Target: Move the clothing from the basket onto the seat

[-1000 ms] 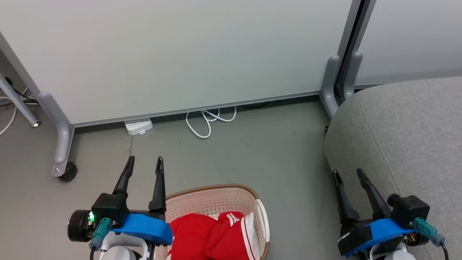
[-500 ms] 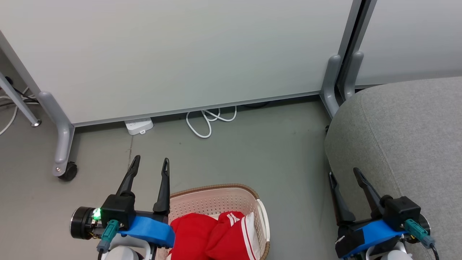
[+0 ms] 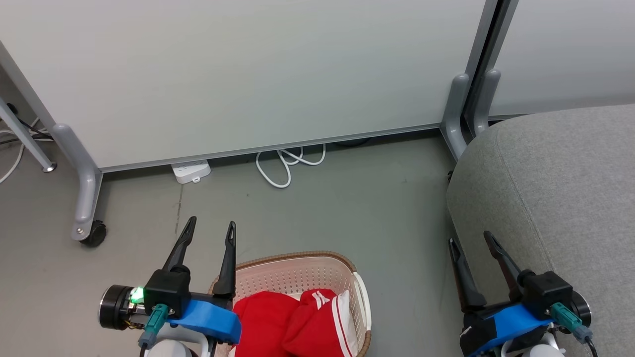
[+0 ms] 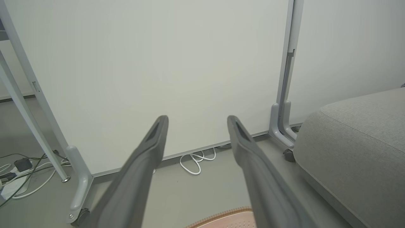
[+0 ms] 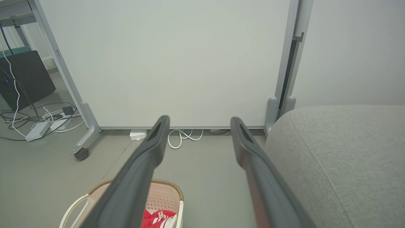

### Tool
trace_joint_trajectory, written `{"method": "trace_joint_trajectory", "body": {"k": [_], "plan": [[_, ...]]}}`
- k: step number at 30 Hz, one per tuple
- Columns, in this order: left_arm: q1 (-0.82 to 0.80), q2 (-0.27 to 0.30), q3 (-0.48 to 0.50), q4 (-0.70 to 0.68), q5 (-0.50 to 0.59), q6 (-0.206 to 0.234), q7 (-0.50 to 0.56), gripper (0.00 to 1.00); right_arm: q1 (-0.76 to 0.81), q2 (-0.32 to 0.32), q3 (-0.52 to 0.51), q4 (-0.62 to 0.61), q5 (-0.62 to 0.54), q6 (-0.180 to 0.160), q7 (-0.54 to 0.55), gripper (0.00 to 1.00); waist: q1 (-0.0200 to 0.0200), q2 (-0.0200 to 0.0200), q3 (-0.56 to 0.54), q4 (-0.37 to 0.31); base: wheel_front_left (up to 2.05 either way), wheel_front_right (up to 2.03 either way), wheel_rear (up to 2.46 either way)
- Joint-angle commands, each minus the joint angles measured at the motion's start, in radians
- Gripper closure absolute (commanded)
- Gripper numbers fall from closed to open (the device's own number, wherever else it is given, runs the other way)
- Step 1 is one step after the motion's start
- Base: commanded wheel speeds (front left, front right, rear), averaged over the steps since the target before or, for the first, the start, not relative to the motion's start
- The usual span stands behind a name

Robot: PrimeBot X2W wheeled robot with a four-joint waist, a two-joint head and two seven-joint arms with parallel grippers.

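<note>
Clothing [image 3: 278,322] in basket [image 3: 297,279], open floor [image 3: 407,238] between basket and seat [image 3: 570,173]

Red clothing [image 3: 292,325] heaped in the cream basket [image 3: 297,277] beside the grey seat [image 3: 555,188].

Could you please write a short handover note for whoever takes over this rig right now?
Left gripper: open, holding nothing, by the left rim of the basket.
Right gripper: open, holding nothing, at the near left edge of the seat.
Things: the clothing, one plain red piece and one striped, lies in the basket, which stands on the floor to the left of the seat.
Done: nothing yet.
Left: lift each garment out and place it on the seat.
</note>
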Motion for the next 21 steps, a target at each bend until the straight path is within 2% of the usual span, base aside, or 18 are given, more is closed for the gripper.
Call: {"method": "trace_joint_trajectory", "body": {"k": [1,10,16,21], "plan": [[0.000,-0.001,0.005,0.002,0.001,-0.005,-0.005,0.00,-0.009,-0.006,0.000,0.003,0.003,0.000,-0.006,0.00,0.0000,0.0000,0.000,0.000,0.00,0.00,0.00],[-0.011,-0.005,0.004,0.010,0.010,-0.014,-0.005,0.00,-0.019,-0.006,-0.001,0.007,0.006,0.000,-0.005,0.00,0.0000,0.0000,0.010,-0.001,0.00,0.00,0.00],[-0.061,-0.004,-0.037,0.051,0.021,-0.033,-0.005,0.00,-0.037,-0.006,0.007,0.004,0.008,0.000,-0.005,0.00,0.0000,0.0000,0.042,-0.017,0.00,0.00,0.00],[-0.127,0.020,-0.089,0.111,0.026,-0.045,-0.005,0.00,-0.064,-0.006,0.015,-0.013,0.013,0.000,-0.005,0.00,0.0000,0.0000,0.091,-0.048,0.00,0.00,0.00]]}}
